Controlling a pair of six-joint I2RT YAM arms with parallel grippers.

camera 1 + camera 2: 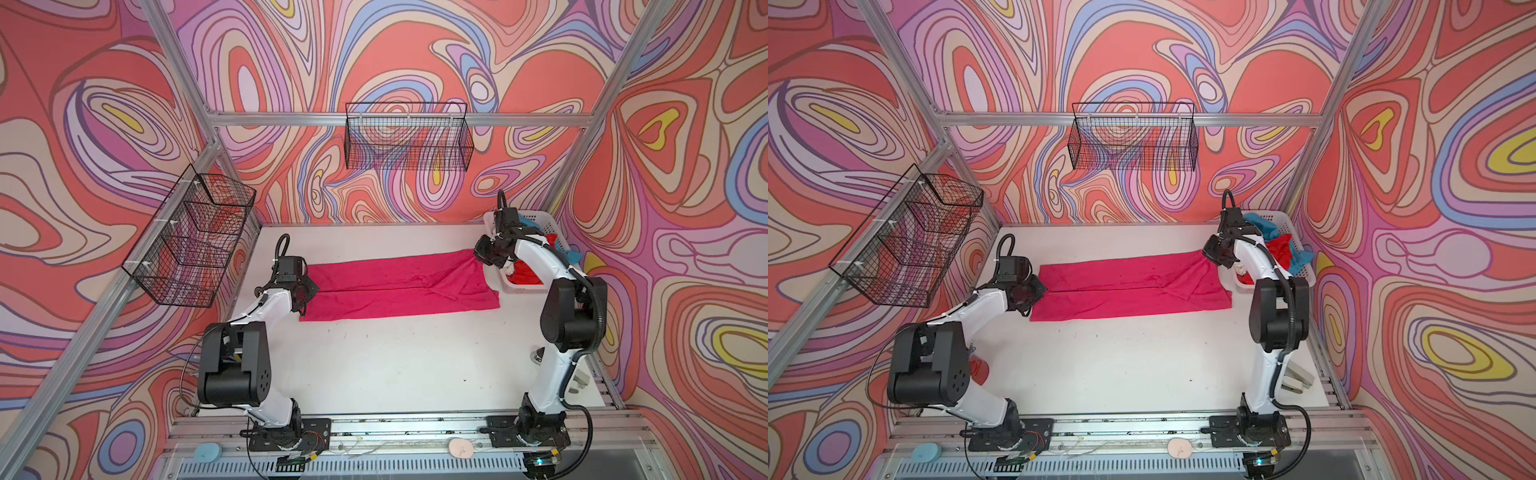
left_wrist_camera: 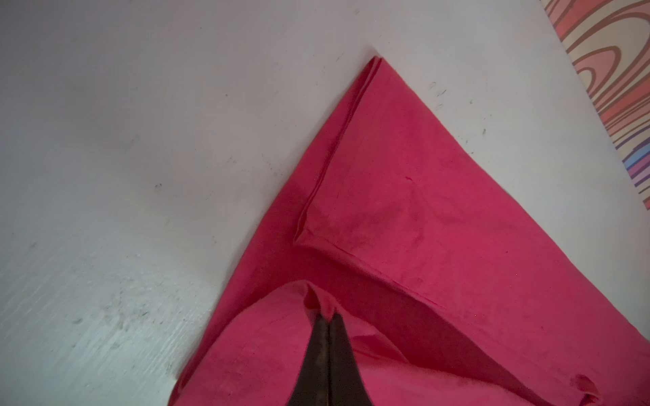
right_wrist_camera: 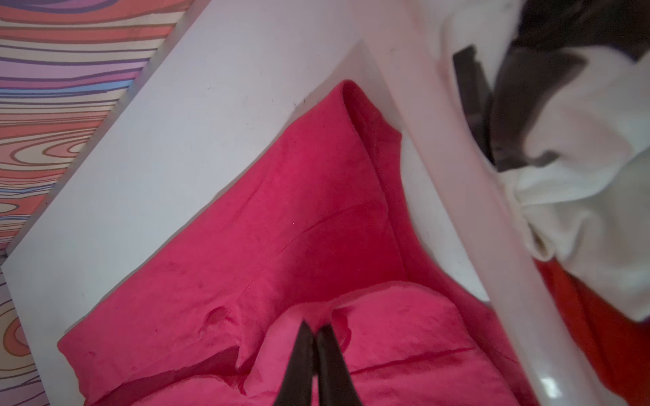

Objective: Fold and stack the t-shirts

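Magenta t-shirt (image 1: 399,286) pinched by left gripper (image 2: 329,315); right gripper (image 3: 316,325) likewise

The plain magenta-pink t-shirt (image 1: 399,286) is standing out against the white table (image 1: 374,365), the white basket (image 1: 550,226) at two o'clock is showing a red shirt (image 1: 525,276), a teal-blue shirt (image 1: 1260,222) and a black-marked white shirt (image 3: 591,197), and coral-lilac swirls are covering the walls (image 1: 374,50).

Bright, even light in both top views, edges bowed; wrist views dimmer, softly blurred close up.
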